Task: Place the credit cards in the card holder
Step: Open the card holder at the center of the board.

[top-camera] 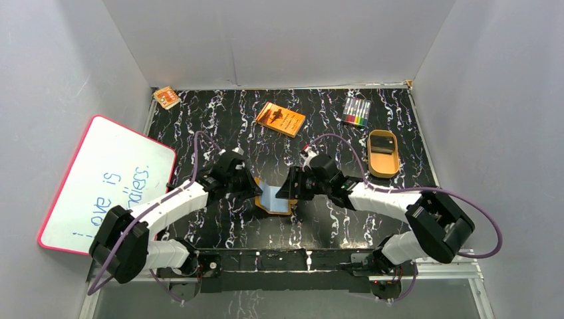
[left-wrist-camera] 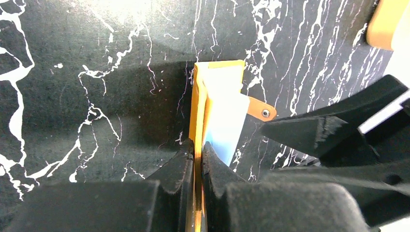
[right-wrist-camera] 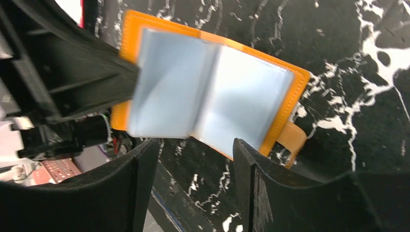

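- Orange-tan leather card holder point(right-wrist-camera: 251, 101): smooth cover with a slight sheen and stitched edges; the pale blue-grey inside pockets look like glossy plastic.
- Small round snap stud point(left-wrist-camera: 265, 113) on its tab: shiny metal.
- Black, white-veined table point(left-wrist-camera: 72, 72): glossy, marble-patterned surface.
- Left gripper point(left-wrist-camera: 197, 150), fingers point(left-wrist-camera: 176, 176): matt black plastic, faintly grainy.
- Red-rimmed white whiteboard point(top-camera: 106, 179): smooth, glossy.

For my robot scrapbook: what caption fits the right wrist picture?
Open right pincer facing the spread-open orange card holder.
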Tool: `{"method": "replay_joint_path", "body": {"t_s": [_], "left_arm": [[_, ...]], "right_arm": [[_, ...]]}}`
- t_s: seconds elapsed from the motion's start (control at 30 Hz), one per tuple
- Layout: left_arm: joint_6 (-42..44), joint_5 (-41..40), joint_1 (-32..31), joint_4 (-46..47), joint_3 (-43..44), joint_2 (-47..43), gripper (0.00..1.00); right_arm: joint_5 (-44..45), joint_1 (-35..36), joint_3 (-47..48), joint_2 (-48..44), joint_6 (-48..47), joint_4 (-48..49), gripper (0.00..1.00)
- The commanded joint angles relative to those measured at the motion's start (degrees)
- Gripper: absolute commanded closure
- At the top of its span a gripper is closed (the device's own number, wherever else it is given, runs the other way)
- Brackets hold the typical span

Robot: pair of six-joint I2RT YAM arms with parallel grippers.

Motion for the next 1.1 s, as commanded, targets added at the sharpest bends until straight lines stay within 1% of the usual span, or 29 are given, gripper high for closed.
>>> {"method": "replay_joint_path", "body": {"t_s": [0.0,0.13,0.23,0.37,0.47,0.63,0.83,1.07], "left_arm": [[0.7,-3.7,-0.4,-8.4,5.1,1.5,1.0],[1.1,-6.6,-0.8,-12.7,8.0,3.1,1.0],[1.0,-6.8,-1.0,-14.5,9.9,3.9,1.0],[0.7,-8.7,-1.3,-15.6,11.2,4.2,1.0],[0.3,-8.7,-1.5,-16.5,12.1,4.0,1.0],[-0.5,-8.1,-1.5,-16.4,11.8,2.8,1.0],[-0.8,-7.6,-1.5,-15.8,10.3,2.2,1.0],[-1.5,-4.8,-1.5,-12.1,5.9,0.5,1.0]], "right_arm": [[1.4,1.4,6.3,-2.4,1.3,0.1,0.3],[2.6,3.7,11.3,1.1,0.2,-2.9,0.27],[3.1,5.3,13.6,4.2,0.2,-3.6,0.18],[4.1,6.7,16.0,6.9,0.0,-4.6,0.16],[5.1,7.9,19.3,10.0,-1.2,-7.3,0.16],[6.3,8.1,20.2,12.2,-1.8,-9.4,0.21],[8.4,8.2,18.5,12.2,-2.3,-11.0,0.26],[13.8,7.9,15.3,11.0,-2.3,-15.7,0.39]]}}
